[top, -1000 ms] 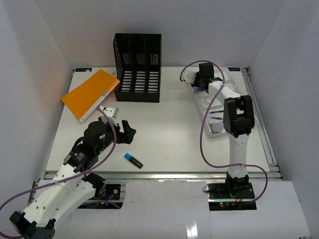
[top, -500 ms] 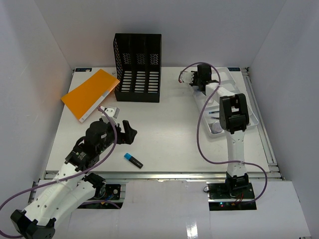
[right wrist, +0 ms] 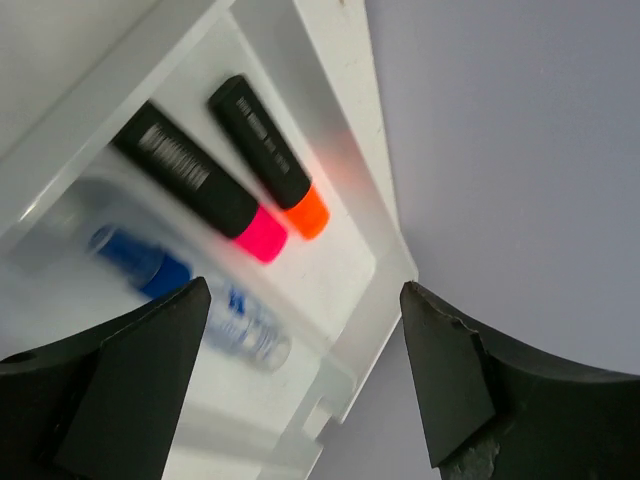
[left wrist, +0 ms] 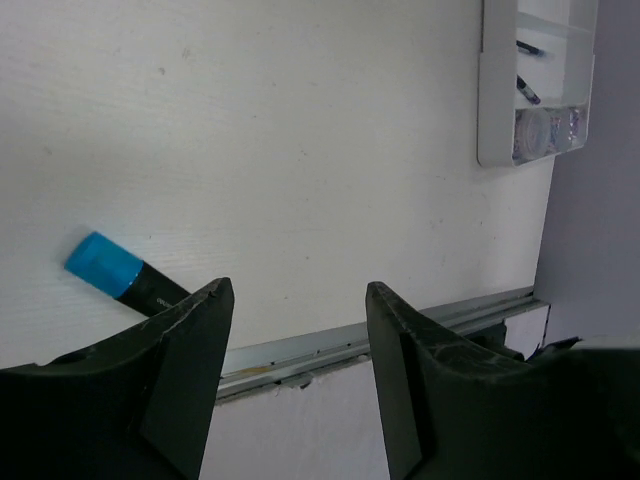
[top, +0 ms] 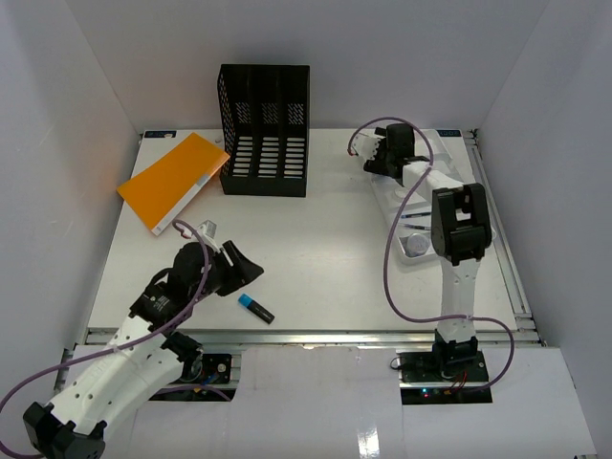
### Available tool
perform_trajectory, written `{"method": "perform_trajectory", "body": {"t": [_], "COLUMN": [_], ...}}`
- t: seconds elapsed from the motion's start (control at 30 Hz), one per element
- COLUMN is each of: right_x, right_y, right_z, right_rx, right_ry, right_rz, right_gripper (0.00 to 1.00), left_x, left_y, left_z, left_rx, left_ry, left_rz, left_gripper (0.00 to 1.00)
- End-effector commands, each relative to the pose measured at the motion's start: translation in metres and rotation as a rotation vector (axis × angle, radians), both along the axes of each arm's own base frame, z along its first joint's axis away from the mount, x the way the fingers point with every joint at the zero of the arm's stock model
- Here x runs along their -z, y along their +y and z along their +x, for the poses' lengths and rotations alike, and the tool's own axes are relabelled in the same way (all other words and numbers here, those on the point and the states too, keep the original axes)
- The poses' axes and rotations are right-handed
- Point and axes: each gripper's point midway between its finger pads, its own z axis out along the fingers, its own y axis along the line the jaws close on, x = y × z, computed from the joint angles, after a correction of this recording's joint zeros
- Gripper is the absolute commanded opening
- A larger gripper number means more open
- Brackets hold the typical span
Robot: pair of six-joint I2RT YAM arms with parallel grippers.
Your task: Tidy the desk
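The desk (top: pixel 325 249) is a white tabletop. A black highlighter with a blue cap (top: pixel 255 308) lies near its front edge. My left gripper (top: pixel 251 271) hovers just above and left of it, open and empty. In the left wrist view the blue-capped highlighter (left wrist: pixel 118 275) lies left of the left finger, outside the left gripper (left wrist: pixel 295 300). My right gripper (top: pixel 394 153) is over the far end of the white tray (top: pixel 475 234). In its wrist view the right gripper (right wrist: pixel 305 295) is open above a pink highlighter (right wrist: pixel 200 185), an orange highlighter (right wrist: pixel 265 140) and a blurred blue-capped clear item (right wrist: pixel 190 300).
An orange notebook (top: pixel 172 182) lies at the far left. A black mesh file holder (top: pixel 265 129) stands at the back centre. A metal rail (left wrist: pixel 400 330) runs along the near edge. White walls enclose the desk on three sides.
My left arm has dropped and swung toward the near edge, closer to the blue-capped highlighter, and its jaws have narrowed somewhat. The right gripper has opened over the tray's far end.
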Motion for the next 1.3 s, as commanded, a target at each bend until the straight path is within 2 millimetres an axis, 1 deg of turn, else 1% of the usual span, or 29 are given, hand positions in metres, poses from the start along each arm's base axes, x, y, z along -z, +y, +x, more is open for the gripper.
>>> {"method": "perform_trajectory", "body": {"t": [0.0,0.03,0.07,0.1,0.2,0.3,0.37,0.47,0.6,0.8,0.93,1.1,1.2,1.27], "right_x": [-0.074,-0.078,-0.081,-0.084,-0.088,-0.091,-0.079,-0.078,-0.074,-0.079,-0.079,-0.088,-0.088,-0.088], "right_y": [0.05,0.066,0.078,0.094,0.119,0.133,0.132,0.128,0.126,0.124,0.118,0.114,0.113,0.113], "right_z": [-0.086,-0.118,-0.142,-0.176,-0.24,-0.285,-0.299,-0.311,-0.32,-0.33,-0.335,-0.339,-0.34,-0.34], "right_rx": [-0.141,-0.199,-0.247,-0.317,-0.413,-0.458,-0.452,-0.45,-0.456,-0.483,-0.491,-0.514,-0.518,-0.517], "right_ry": [0.187,0.29,0.364,0.465,0.646,0.727,0.758,0.745,0.743,0.717,0.696,0.673,0.665,0.663], "right_rz": [0.43,0.52,0.591,0.681,0.858,0.934,0.956,0.959,0.959,0.967,0.978,0.996,0.998,0.998], "right_gripper": [0.83,0.83,0.82,0.81,0.77,0.76,0.76,0.77,0.77,0.78,0.78,0.79,0.79,0.79], "left_x": [0.02,0.027,0.034,0.044,0.062,0.07,0.075,0.083,0.096,0.112,0.121,0.131,0.134,0.134], "left_y": [0.02,0.024,0.026,0.028,0.027,0.024,0.025,0.022,0.015,0.007,0.006,0.007,0.007,0.007], "left_z": [-0.014,-0.017,-0.02,-0.024,-0.03,-0.03,-0.03,-0.03,-0.026,-0.012,-0.01,-0.012,-0.012,-0.011], "left_rx": [-0.215,-0.239,-0.254,-0.265,-0.252,-0.241,-0.248,-0.235,-0.224,-0.225,-0.225,-0.231,-0.234,-0.232], "left_ry": [0.236,0.284,0.328,0.386,0.483,0.531,0.554,0.576,0.603,0.619,0.638,0.655,0.653,0.649], "left_rz": [-0.008,0.018,0.04,0.076,0.141,0.176,0.199,0.206,0.206,0.223,0.238,0.245,0.241,0.239], "left_gripper": [0.64,0.64,0.68,0.73,0.81,0.86,0.87,0.88,0.86,0.78,0.74,0.71,0.63,0.6]}}
